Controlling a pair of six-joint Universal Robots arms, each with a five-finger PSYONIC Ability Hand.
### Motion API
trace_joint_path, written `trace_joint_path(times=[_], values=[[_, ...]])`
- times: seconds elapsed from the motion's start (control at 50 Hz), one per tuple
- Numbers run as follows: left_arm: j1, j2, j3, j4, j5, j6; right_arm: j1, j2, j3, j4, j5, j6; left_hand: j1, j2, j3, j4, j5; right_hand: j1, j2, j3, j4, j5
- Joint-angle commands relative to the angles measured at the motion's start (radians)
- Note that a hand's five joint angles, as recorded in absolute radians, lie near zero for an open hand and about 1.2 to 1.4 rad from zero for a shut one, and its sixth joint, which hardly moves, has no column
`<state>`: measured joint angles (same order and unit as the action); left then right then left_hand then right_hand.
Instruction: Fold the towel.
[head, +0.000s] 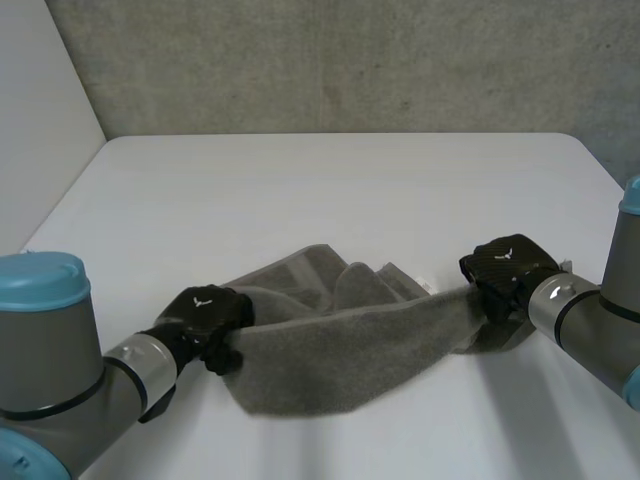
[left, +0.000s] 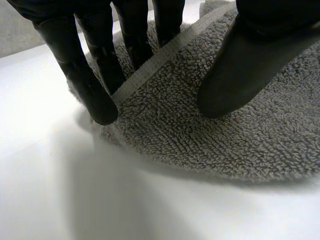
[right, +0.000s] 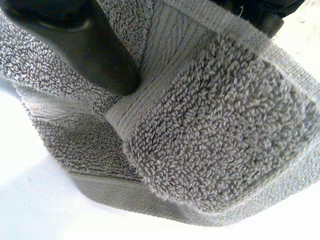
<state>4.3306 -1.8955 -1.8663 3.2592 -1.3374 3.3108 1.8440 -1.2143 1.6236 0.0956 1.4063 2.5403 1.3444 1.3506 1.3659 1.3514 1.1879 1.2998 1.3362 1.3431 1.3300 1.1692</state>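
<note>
Nearest, the left hand (head: 205, 315) pinches the towel (head: 340, 350) at its left end: its fingers (left: 95, 95) lie along one side of the hem (left: 150, 67) and its thumb (left: 235, 80) presses the pile on the other side, so the cloth is gripped between them. The right hand (head: 505, 265) is closed on the right end, with its thumb (right: 95, 50) clamped down beside the flat woven band (right: 160, 45) and the corner drooping below it. Between the two hands the near span of the towel hangs slack in a shallow sag, just above or brushing the table (head: 330, 180), and behind it the rest lies bunched in loose humps. It looks a thick, looped terry: soft, limp and light, likely to fold wherever it is unsupported and unlikely to slip from a pinch, though the pile may drag on the tabletop. The hem and corners seem the best places to hold, being flatter and firmer than the pile. The bunched part is what I judge to stand in the way of a clean fold. Beyond it there is bare table, then the grey wall (head: 330, 60)
</note>
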Motion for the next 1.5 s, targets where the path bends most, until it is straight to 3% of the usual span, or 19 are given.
trace_joint_path(times=[0.02,0.08,0.1,0.14,0.18,0.2,0.24,0.28,0.34,0.38,0.42,0.48,0.54,0.64,0.84,0.94,1.18,1.36,1.5], values=[[0.001,0.001,0.093,0.008,0.0,-0.007,0.011,-0.007,-0.093,-0.017,-0.004,0.001,0.052,0.046,0.03,0.045,0.034,0.096,0.06,0.053,0.066,0.053],[0.001,0.003,0.281,0.051,-0.012,-0.005,0.012,-0.01,-0.229,-0.117,-0.012,0.021,0.052,0.046,0.03,0.045,0.034,0.096,0.06,0.053,0.066,0.053],[0.001,0.003,0.282,0.051,-0.012,-0.005,0.033,-0.037,-0.288,-0.286,-0.029,0.035,0.052,0.046,0.03,0.045,0.034,0.096,0.06,0.053,0.066,0.053],[0.001,0.003,0.404,0.089,-0.029,-0.007,0.034,-0.037,-0.289,-0.287,-0.029,0.035,0.052,0.046,0.03,0.045,0.034,0.096,0.06,0.053,0.066,0.053],[-0.003,0.009,0.626,0.201,-0.087,-0.019,0.066,-0.16,-0.289,-0.786,-0.038,0.15,0.052,0.046,0.03,0.045,0.034,0.096,0.06,0.053,0.066,0.053],[-0.003,0.009,0.627,0.201,-0.088,-0.019,0.066,-0.16,-0.289,-0.789,-0.038,0.15,0.052,0.046,0.03,0.045,0.034,0.096,0.06,0.053,0.066,0.053],[-0.038,0.013,0.752,0.351,-0.144,-0.065,0.073,-0.208,-0.286,-1.076,-0.029,0.216,0.052,0.046,0.03,0.045,0.034,0.096,0.06,0.053,0.066,0.053],[-0.058,0.018,0.786,0.432,-0.17,-0.095,0.066,-0.217,-0.303,-1.083,-0.027,0.228,0.052,0.046,0.03,0.045,0.034,0.096,0.06,0.053,0.066,0.053],[-0.074,0.044,0.831,0.571,-0.224,-0.138,0.067,-0.202,-0.396,-0.942,-0.027,0.233,0.052,0.046,0.03,0.045,0.034,0.096,0.06,0.053,0.066,0.053],[-0.072,0.053,0.835,0.579,-0.235,-0.142,0.07,-0.186,-0.449,-0.818,-0.03,0.235,0.052,0.046,0.03,0.045,0.034,0.096,0.06,0.053,0.066,0.053],[-0.071,0.055,0.831,0.562,-0.235,-0.14,0.076,-0.112,-0.557,-0.566,-0.058,0.221,0.052,0.046,0.03,0.045,0.034,0.096,0.06,0.053,0.066,0.053],[-0.063,0.053,0.793,0.521,-0.236,-0.143,0.078,-0.065,-0.61,-0.445,-0.064,0.216,0.052,0.046,0.03,0.045,0.034,0.096,0.06,0.053,0.066,0.053],[-0.042,0.053,0.696,0.498,-0.229,-0.142,0.08,0.047,-0.717,-0.146,-0.075,0.16,0.052,0.046,0.03,0.045,0.034,0.096,0.06,0.053,0.066,0.053],[-0.019,0.061,0.477,0.499,-0.203,-0.136,0.089,0.114,-0.723,0.039,-0.073,0.039,0.052,0.046,0.03,0.045,0.034,0.096,0.06,0.053,0.066,0.053],[0.041,0.042,0.139,0.502,-0.108,-0.106,0.089,0.174,-0.51,0.046,-0.081,-0.041,0.052,0.046,0.03,0.045,0.034,0.096,0.06,0.053,0.066,0.053],[0.063,-0.029,0.017,0.49,-0.088,0.001,0.09,0.199,-0.351,0.032,-0.078,-0.046,0.052,0.046,0.03,0.045,0.034,0.096,0.06,0.053,0.066,0.053],[0.127,0.061,-0.091,0.461,-0.08,0.088,0.075,0.041,-0.154,-0.08,-0.084,-0.038,0.052,0.046,0.03,0.045,0.034,0.096,0.06,0.053,0.066,0.053],[0.107,0.128,-0.131,0.419,0.003,0.075,0.031,-0.025,-0.059,-0.06,-0.047,-0.037,0.052,0.046,0.03,0.045,0.034,0.096,0.06,0.053,0.066,0.053],[0.08,0.069,-0.117,0.433,0.006,0.076,-0.04,-0.06,0.021,-0.086,-0.024,-0.028,0.052,0.046,0.03,0.045,0.034,0.096,0.06,0.053,0.066,0.053]])
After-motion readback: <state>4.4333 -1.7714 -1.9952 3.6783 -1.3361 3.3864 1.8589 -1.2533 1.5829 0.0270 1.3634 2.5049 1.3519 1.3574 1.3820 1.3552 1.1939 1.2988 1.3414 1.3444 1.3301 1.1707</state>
